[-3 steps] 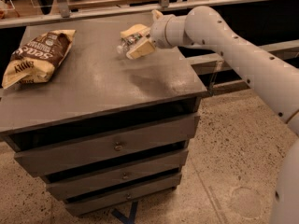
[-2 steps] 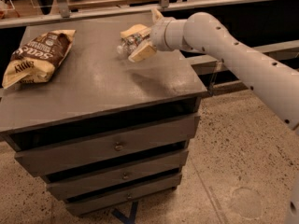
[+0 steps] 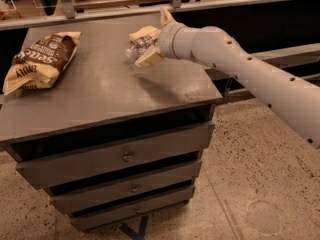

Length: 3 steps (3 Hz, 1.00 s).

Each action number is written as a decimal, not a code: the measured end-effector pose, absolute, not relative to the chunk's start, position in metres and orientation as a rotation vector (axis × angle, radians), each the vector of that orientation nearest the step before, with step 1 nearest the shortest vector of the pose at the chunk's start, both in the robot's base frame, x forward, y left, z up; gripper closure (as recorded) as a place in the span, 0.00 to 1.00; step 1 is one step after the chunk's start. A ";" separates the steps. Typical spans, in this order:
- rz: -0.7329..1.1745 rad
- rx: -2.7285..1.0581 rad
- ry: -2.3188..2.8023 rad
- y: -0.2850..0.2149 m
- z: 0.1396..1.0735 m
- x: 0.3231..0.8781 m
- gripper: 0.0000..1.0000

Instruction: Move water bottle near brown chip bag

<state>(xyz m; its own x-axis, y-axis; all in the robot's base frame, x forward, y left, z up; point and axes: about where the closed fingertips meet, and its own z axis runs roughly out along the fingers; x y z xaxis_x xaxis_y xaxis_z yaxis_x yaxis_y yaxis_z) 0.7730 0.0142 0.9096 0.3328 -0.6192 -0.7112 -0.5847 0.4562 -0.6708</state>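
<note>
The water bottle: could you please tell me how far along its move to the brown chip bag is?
Done: the gripper has its open jaws around the water bottle, which still rests on the cabinet top. In hand: the grasp, not yet closed, over the top's right rear. Left: lifting, crossing to the brown chip bag lying at the left side and setting the bottle down beside it.
</note>
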 end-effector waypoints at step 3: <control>-0.105 -1.146 1.270 0.024 0.906 0.781 0.00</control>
